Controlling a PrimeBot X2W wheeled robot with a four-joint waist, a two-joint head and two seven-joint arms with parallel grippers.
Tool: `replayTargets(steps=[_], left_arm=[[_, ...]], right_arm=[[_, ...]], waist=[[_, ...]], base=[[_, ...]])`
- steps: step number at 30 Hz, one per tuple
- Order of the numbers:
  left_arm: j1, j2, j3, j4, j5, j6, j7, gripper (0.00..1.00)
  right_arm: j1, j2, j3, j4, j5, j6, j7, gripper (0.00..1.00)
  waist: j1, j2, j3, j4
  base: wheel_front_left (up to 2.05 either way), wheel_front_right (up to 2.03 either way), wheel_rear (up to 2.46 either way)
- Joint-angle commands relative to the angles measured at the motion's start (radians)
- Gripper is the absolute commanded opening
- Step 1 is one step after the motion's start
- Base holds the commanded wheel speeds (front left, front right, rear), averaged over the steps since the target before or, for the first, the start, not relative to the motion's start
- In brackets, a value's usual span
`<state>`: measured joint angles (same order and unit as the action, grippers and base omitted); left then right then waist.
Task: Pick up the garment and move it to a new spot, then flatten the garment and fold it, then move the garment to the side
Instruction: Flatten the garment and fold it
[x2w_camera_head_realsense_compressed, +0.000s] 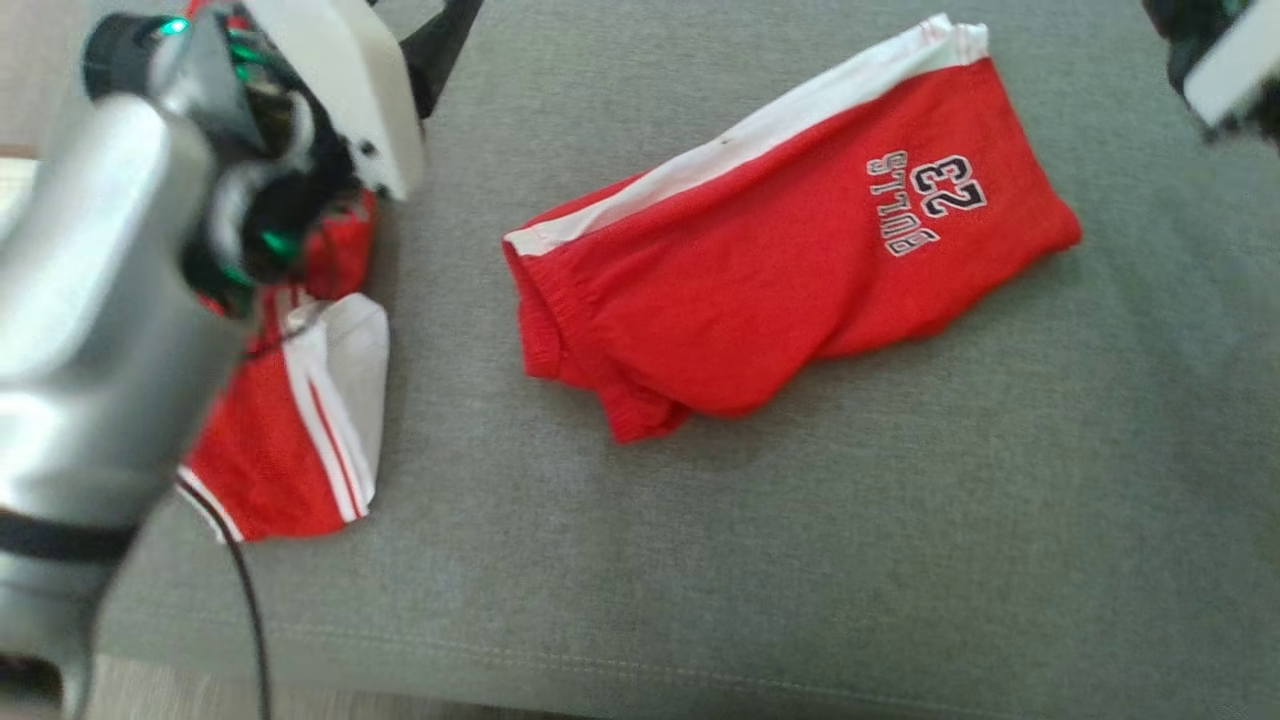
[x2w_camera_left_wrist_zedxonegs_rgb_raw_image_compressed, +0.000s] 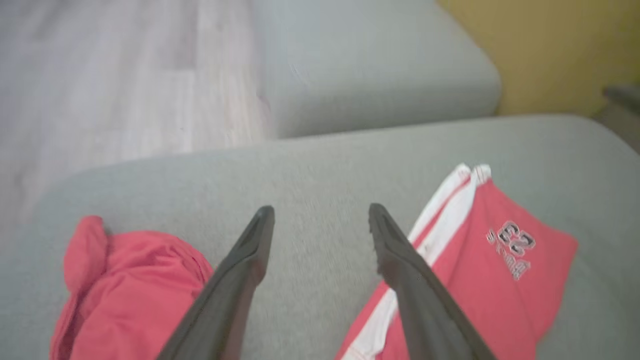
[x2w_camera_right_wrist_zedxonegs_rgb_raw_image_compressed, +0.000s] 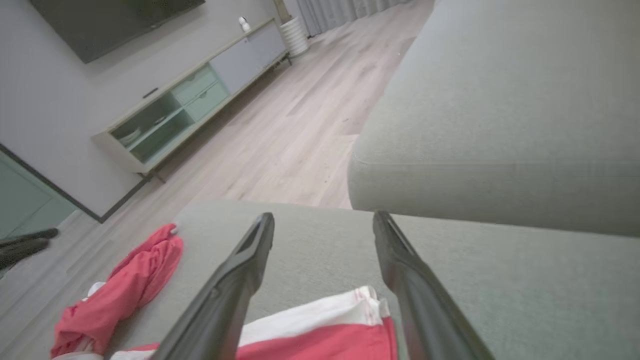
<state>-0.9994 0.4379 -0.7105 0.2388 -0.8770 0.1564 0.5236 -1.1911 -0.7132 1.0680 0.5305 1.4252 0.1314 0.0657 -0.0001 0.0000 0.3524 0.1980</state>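
The garment, red shorts with a white side stripe and "BULLS 23" print, lies folded on the grey sofa cushion. Seen from the left wrist, my left gripper is open and empty above the cushion, with the garment just right of its right finger. My right gripper is also open and empty, hovering to the right of the garment's white-striped end. In the head view my left arm fills the left side, and the right wrist sits at the top right corner.
A second red-and-white garment lies crumpled at the cushion's left end, partly under my left arm, and appears again as a red-and-white garment in the left wrist view. Another grey seat section of the sofa stands behind. Wooden floor and a low cabinet lie beyond.
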Motion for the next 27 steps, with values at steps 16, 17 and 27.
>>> replayTargets(steps=[16, 17, 27], left_arm=[[0.458, -0.196, 0.079, -0.224, 0.203, 0.213, -0.769, 1.0], [0.483, -0.205, 0.083, -0.223, 0.201, 0.213, -0.774, 1.0], [0.63, -0.319, 0.179, -0.27, 0.258, 0.152, -0.785, 1.0]], right_arm=[[0.142, -0.019, 0.094, 0.282, 0.143, -0.001, 0.302, 1.0], [0.144, -0.012, 0.1, 0.296, 0.154, -0.001, 0.338, 1.0], [0.153, 0.059, 0.146, 0.36, 0.172, -0.001, 0.536, 1.0]], waist=[[0.0001, 0.0, 0.02, 0.16], [0.0001, 0.0, 0.017, 0.165], [0.0001, 0.0, -0.005, 0.21]], base=[[0.0, 0.0, 0.0], [0.0, 0.0, 0.0], [0.0, 0.0, 0.0]])
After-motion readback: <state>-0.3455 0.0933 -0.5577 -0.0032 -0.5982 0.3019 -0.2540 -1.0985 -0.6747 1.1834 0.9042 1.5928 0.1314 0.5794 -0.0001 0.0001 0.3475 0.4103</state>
